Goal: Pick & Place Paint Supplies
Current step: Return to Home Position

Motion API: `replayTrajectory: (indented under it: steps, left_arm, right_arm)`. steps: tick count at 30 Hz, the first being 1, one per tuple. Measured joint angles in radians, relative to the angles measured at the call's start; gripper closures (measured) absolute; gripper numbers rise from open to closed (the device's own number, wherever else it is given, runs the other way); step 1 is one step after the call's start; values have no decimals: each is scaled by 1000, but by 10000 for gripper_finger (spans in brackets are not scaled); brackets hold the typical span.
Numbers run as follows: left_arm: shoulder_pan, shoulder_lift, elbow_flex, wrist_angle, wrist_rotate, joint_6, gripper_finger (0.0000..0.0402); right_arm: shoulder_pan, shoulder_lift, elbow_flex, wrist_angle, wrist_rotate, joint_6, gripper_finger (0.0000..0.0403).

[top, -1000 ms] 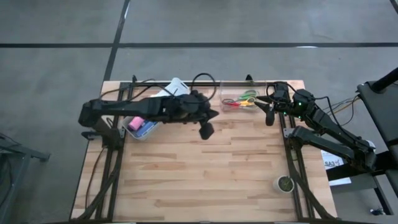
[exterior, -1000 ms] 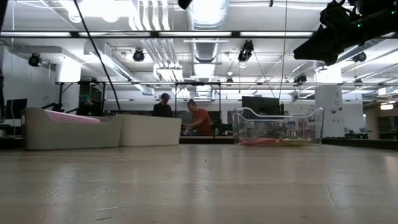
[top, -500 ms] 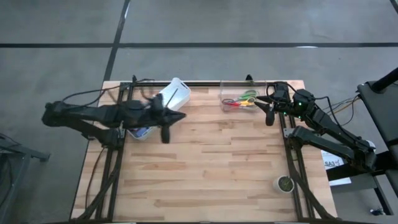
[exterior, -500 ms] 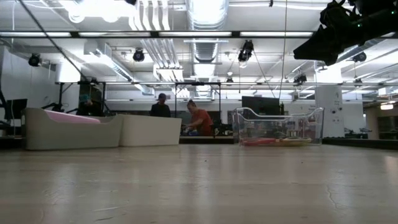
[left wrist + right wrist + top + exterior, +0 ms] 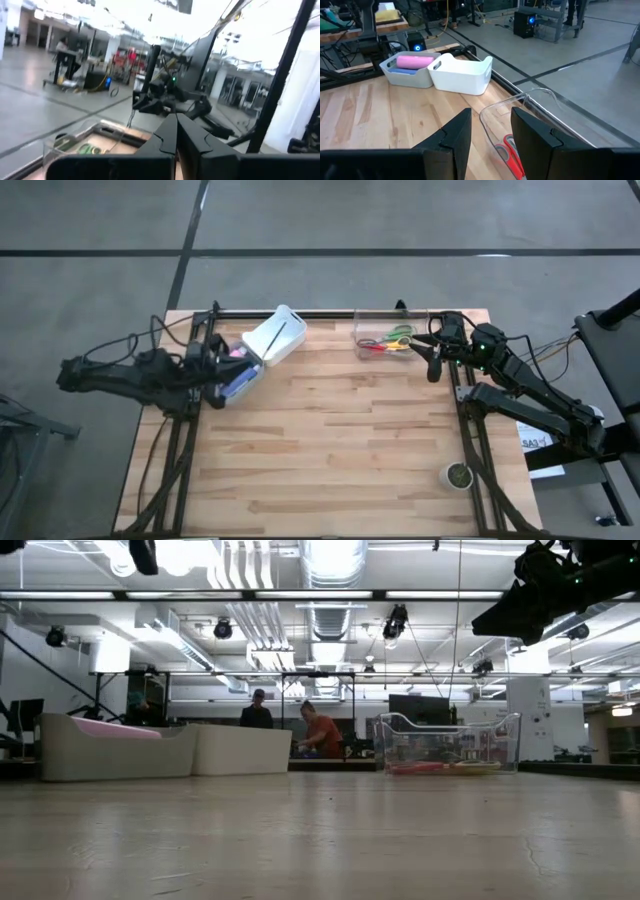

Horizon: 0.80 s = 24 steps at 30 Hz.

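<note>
In the high view the left gripper (image 5: 176, 119) sits by the table's left edge, fingers clenched together on nothing. The right gripper (image 5: 491, 115), upper right beside the transparent bin (image 5: 372, 323), is spread and empty. The pink bottle (image 5: 415, 61) lies in the grey bin (image 5: 410, 80), upper left, just beside the white bin (image 5: 262, 340) holding a paintbrush (image 5: 280, 337)

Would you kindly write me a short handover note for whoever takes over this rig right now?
Left gripper: shut, holding nothing, its arm folded back at the left edge of the table.
Right gripper: open, empty, hovering by the transparent bin.
Supplies: the pink bottle and a blue item lie in the grey bin; a paintbrush lies in the white bin beside it. The scissors are in the transparent bin.
Done: sorting looks finished.
Left: probably only parking both arms.
</note>
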Motion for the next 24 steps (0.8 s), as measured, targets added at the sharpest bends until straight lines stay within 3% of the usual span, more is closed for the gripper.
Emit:
replayTrajectory:
  steps: [10, 16, 24]
  left_arm:
    - [-6, -334, -231, 91, 203, 148, 394]
    - [-6, -539, -367, 89, 231, 148, 394]
    - [-6, -552, -472, 171, 248, 148, 394]
  right_arm:
    - [0, 0, 0, 0, 0, 0, 266]
    - [0, 0, 0, 0, 0, 0, 266]
    - [-1, 0, 0, -1, 0, 0, 266]
